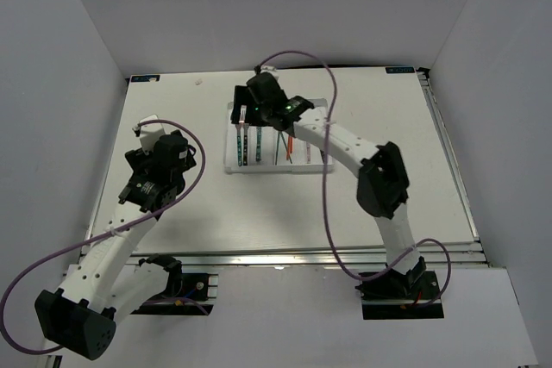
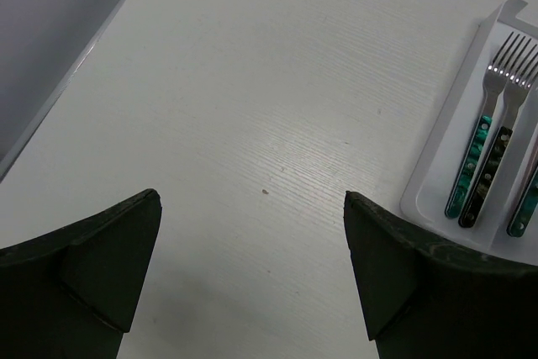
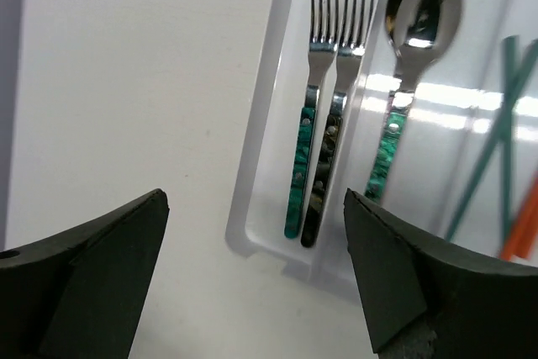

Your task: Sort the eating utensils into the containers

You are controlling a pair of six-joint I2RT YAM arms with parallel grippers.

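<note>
My right tool (image 3: 254,212) hangs above the white tray (image 3: 265,140), over its end compartment, fingers spread wide and gripping nothing. Straight below in the right wrist view, two forks lie side by side in that end compartment, touching along their necks, tines pointing the same way: the teal-handled fork (image 3: 301,166) on the tray's outer side and the dark-handled fork (image 3: 324,178) against the divider. One compartment further in, there is a spoon (image 3: 420,6) with a teal-patterned handle, bowl up and level with the fork tines. Beyond the spoon, deeper into the tray, lie thin teal chopsticks (image 3: 483,166) crossed at a slant, and just past them an orange-red chopstick (image 3: 521,224); which compartment holds those I cannot tell.

From above, the tray (image 1: 276,168) sits flat on the worktop (image 1: 345,204), and my right tool (image 1: 250,108) is over the tray's left end.

My left tool (image 2: 252,208) is also fully open and empty, hovering over bare worktop to the left of the tray (image 2: 445,149), well apart from it. Its camera just catches the tray's end compartment with the same two forks at the edge of the view.
</note>
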